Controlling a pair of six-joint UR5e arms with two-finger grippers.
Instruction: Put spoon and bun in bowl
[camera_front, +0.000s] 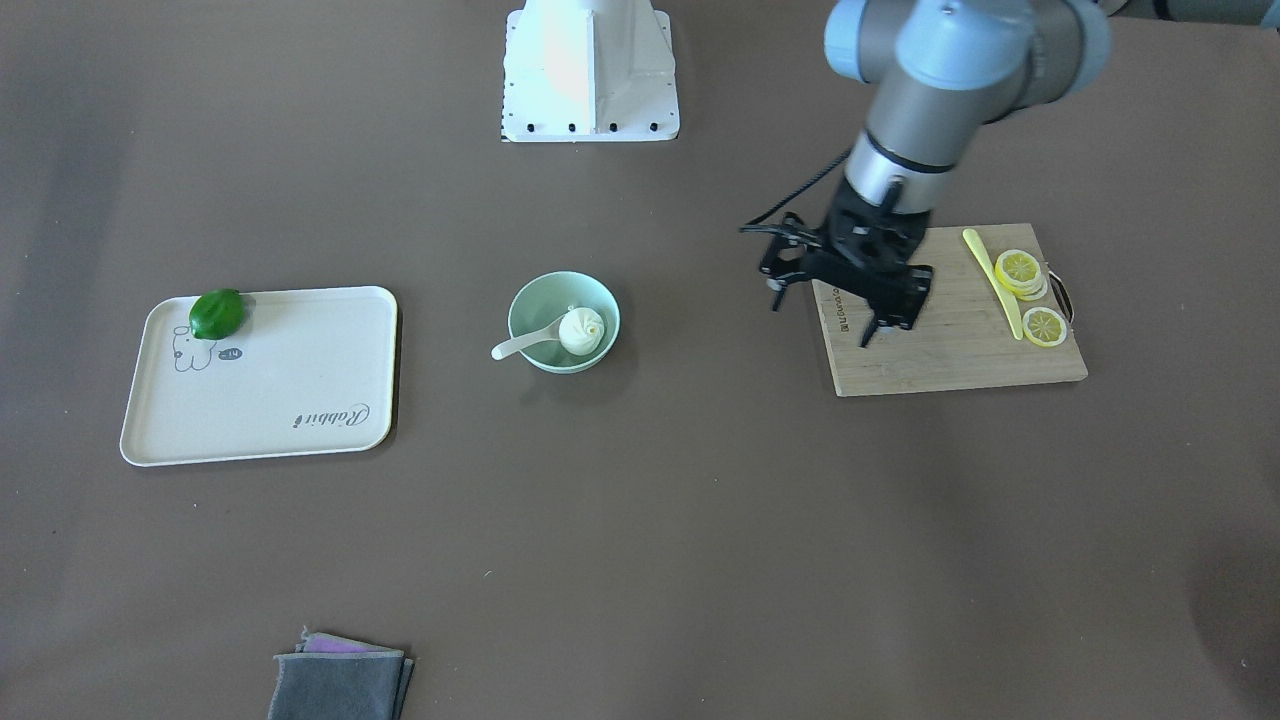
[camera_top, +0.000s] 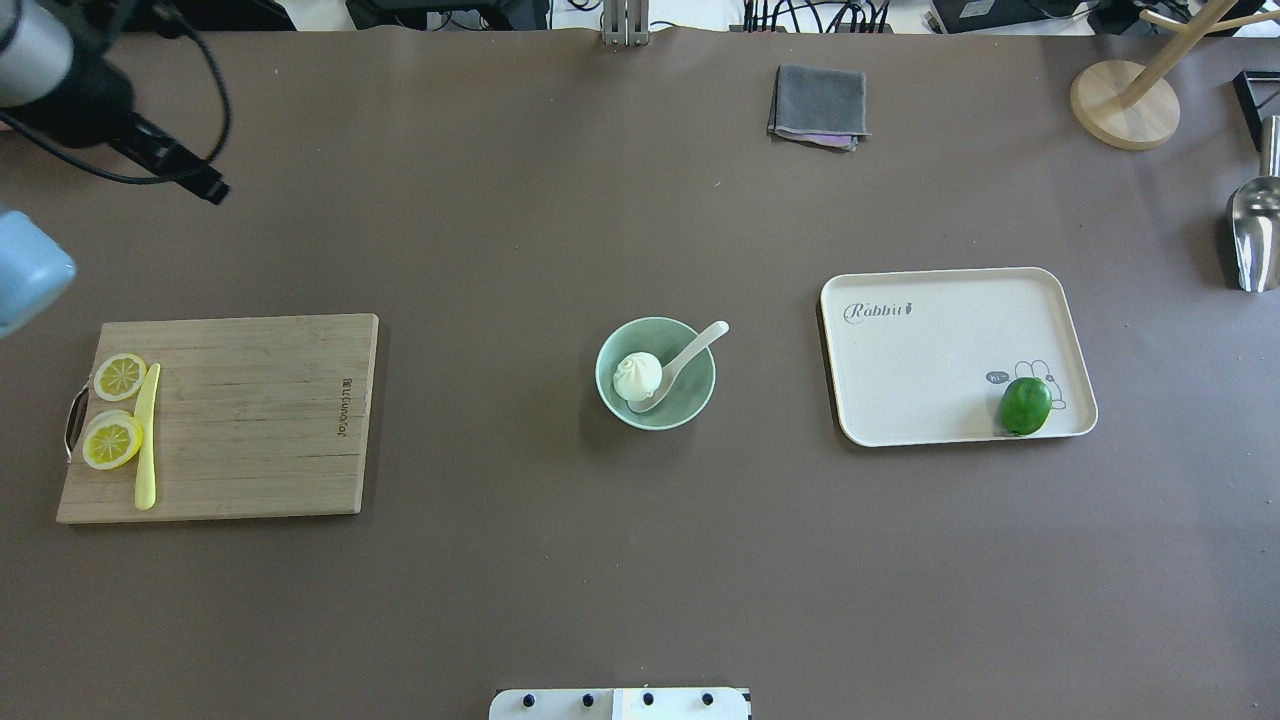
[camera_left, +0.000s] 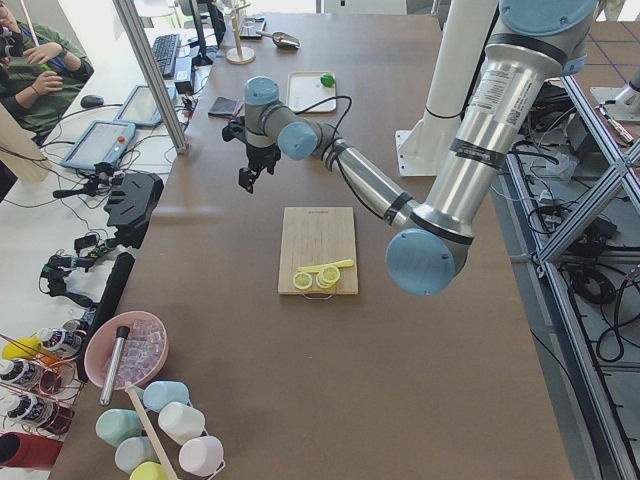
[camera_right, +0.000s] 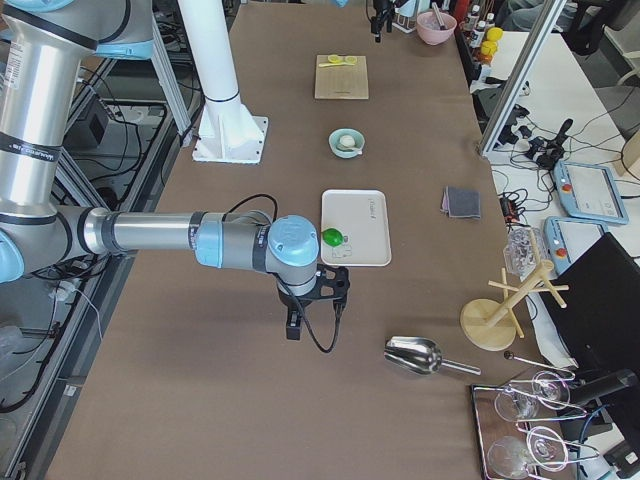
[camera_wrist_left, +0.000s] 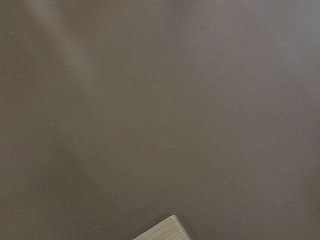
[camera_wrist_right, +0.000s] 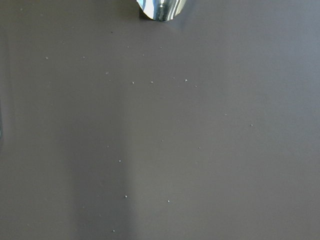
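Note:
The pale mint-green bowl (camera_front: 530, 305) (camera_top: 700, 392) stands in the middle of the table. The white pleated bun (camera_front: 582, 330) (camera_top: 637, 375) lies inside it. The cream-white spoon (camera_front: 520, 345) (camera_top: 695, 350) rests with its scoop in the bowl beside the bun and its handle sticking out over the rim. My left gripper (camera_front: 822, 320) (camera_top: 212, 190) hangs high above the table near the cutting board, open and empty. My right gripper (camera_right: 298, 325) shows only in the exterior right view, far from the bowl, and it is open.
A wooden cutting board (camera_top: 250, 420) holds lemon slices (camera_top: 112, 440) and a thin yellow knife (camera_top: 147, 440). A cream tray (camera_top: 930, 360) holds a green lime (camera_top: 1025, 405). A folded grey cloth (camera_top: 818, 105), a metal scoop (camera_top: 1252, 235) and a wooden stand (camera_top: 1120, 105) lie at the far side.

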